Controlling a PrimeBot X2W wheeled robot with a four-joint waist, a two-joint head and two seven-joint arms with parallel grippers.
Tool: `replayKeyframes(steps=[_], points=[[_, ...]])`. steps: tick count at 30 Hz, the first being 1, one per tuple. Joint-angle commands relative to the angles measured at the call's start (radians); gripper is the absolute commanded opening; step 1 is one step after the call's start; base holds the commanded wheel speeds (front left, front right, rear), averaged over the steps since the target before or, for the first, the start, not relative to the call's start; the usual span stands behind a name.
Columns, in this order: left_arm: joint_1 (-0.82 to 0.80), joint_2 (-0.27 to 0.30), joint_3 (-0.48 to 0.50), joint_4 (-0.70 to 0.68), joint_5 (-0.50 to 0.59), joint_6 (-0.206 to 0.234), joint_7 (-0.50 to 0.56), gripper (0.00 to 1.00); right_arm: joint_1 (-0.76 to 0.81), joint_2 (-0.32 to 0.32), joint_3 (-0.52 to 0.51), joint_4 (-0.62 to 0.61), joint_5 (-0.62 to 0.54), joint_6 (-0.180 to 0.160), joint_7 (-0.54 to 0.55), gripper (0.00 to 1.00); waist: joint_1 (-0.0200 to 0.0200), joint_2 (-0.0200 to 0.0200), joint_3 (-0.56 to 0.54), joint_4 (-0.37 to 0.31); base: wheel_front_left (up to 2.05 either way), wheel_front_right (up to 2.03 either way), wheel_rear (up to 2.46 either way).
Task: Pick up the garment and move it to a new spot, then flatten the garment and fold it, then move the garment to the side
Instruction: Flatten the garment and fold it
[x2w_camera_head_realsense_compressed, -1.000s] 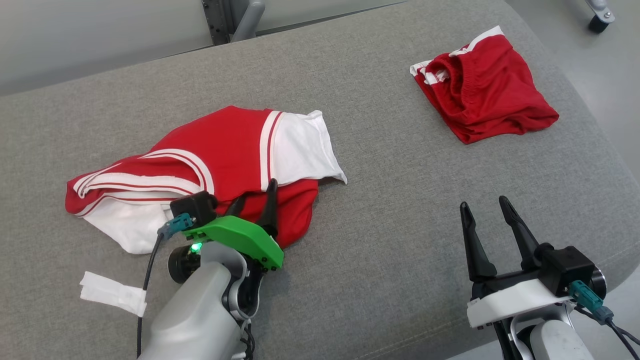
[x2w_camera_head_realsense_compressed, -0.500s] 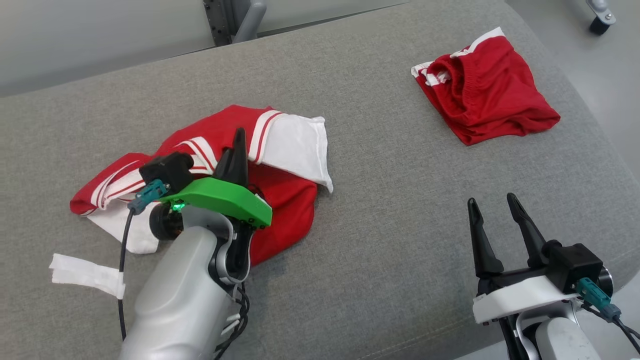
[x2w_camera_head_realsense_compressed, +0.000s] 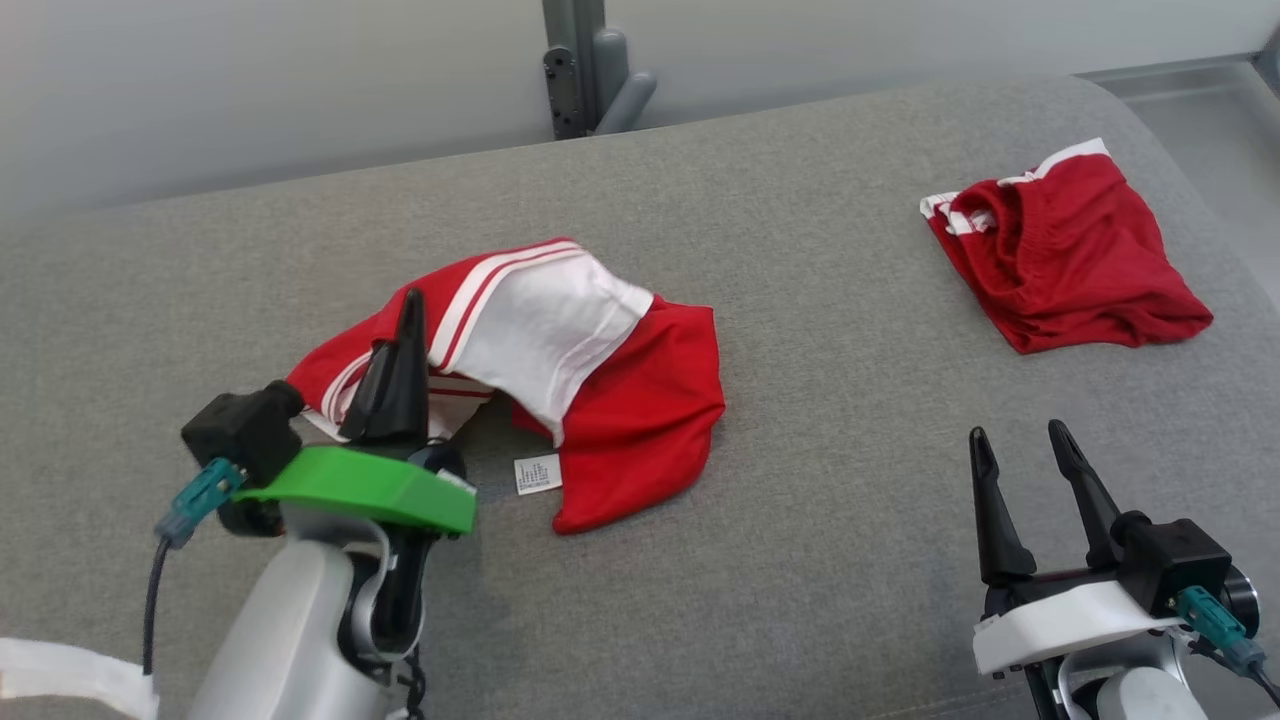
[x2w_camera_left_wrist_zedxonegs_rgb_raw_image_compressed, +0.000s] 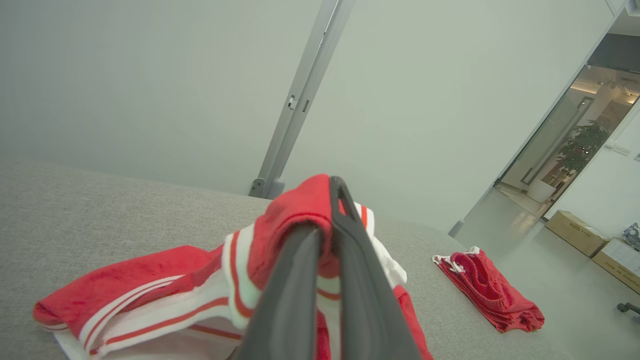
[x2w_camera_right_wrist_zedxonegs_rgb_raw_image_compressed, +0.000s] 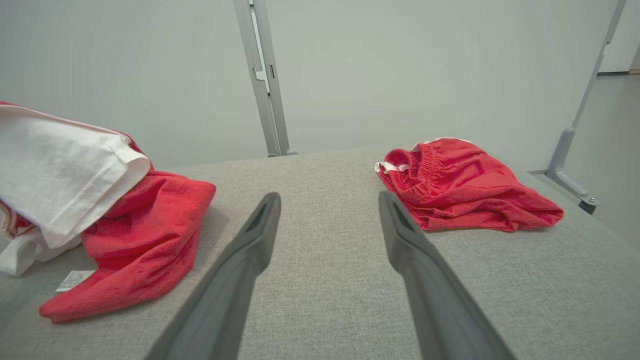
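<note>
The garment (x2w_camera_head_realsense_compressed: 630, 400) is a red and white striped jersey, bunched on the grey padded surface (x2w_camera_head_realsense_compressed: 820, 500) left of centre. My left gripper (x2w_camera_head_realsense_compressed: 409, 302) is shut on a fold of its striped edge and holds that part raised. In the left wrist view the red cloth (x2w_camera_left_wrist_zedxonegs_rgb_raw_image_compressed: 295, 210) wraps over the closed fingers (x2w_camera_left_wrist_zedxonegs_rgb_raw_image_compressed: 350, 260), with the rest of the garment trailing down to the left. A white sleeve panel and a small label (x2w_camera_head_realsense_compressed: 537, 473) face up. My right gripper (x2w_camera_head_realsense_compressed: 1018, 432) hovers open at the lower right with nothing in it, its tips (x2w_camera_right_wrist_zedxonegs_rgb_raw_image_compressed: 328, 197) well apart from the garment (x2w_camera_right_wrist_zedxonegs_rgb_raw_image_compressed: 145, 235).
Crumpled red shorts (x2w_camera_head_realsense_compressed: 1070, 255) lie at the far right, near the surface's rounded edge. A white strip of tape (x2w_camera_head_realsense_compressed: 70, 675) sits at the lower left. A metal post (x2w_camera_head_realsense_compressed: 590, 65) stands behind. Cardboard boxes (x2w_camera_left_wrist_zedxonegs_rgb_raw_image_compressed: 575, 232) rest on the floor beyond the right side.
My left gripper has shut on the garment and raised it, bunching the cloth and turning up its label. The head view has shifted as well. The right gripper stays open.
</note>
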Motion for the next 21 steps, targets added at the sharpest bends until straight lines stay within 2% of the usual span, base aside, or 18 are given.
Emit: replayKeyframes(steps=[1,4,5,6,10,16,21], points=[[0.045,0.037,0.014,-0.033,0.004,0.003,0.005,0.0,0.02,-0.001,-0.002,-0.004,-0.006,-0.002,-0.003,1.0,0.0,0.0,-0.053,0.07,0.0,0.0,0.0],[0.123,0.112,0.036,-0.1,0.017,0.032,0.03,0.0,0.026,-0.001,-0.007,-0.009,-0.004,-0.002,-0.003,1.0,0.0,0.0,-0.058,0.095,0.0,0.0,0.0],[0.123,0.112,0.036,-0.1,0.017,0.032,0.03,0.0,0.026,-0.001,-0.007,-0.009,-0.004,-0.002,-0.003,1.0,0.0,0.0,-0.058,0.095,0.0,0.0,0.0],[0.174,0.15,0.06,-0.138,0.012,0.056,0.047,0.0,0.03,-0.001,-0.01,-0.01,-0.005,-0.002,-0.003,1.0,0.0,0.0,-0.059,0.11,0.0,0.0,0.0],[0.262,0.212,0.111,-0.185,-0.002,0.103,0.075,0.0,0.032,-0.001,-0.015,-0.009,-0.007,-0.002,-0.003,1.0,0.0,0.0,-0.056,0.128,0.0,0.0,0.0],[0.335,0.232,0.163,-0.153,-0.031,0.152,0.091,0.0,0.025,-0.001,-0.009,-0.004,-0.008,-0.002,-0.003,1.0,0.0,0.0,-0.053,0.137,0.0,0.0,0.0],[0.336,0.214,0.175,-0.03,-0.057,0.149,0.078,0.0,0.013,-0.001,-0.002,0.003,-0.013,-0.002,-0.003,1.0,0.0,0.0,-0.05,0.135,0.0,0.0,0.0]])
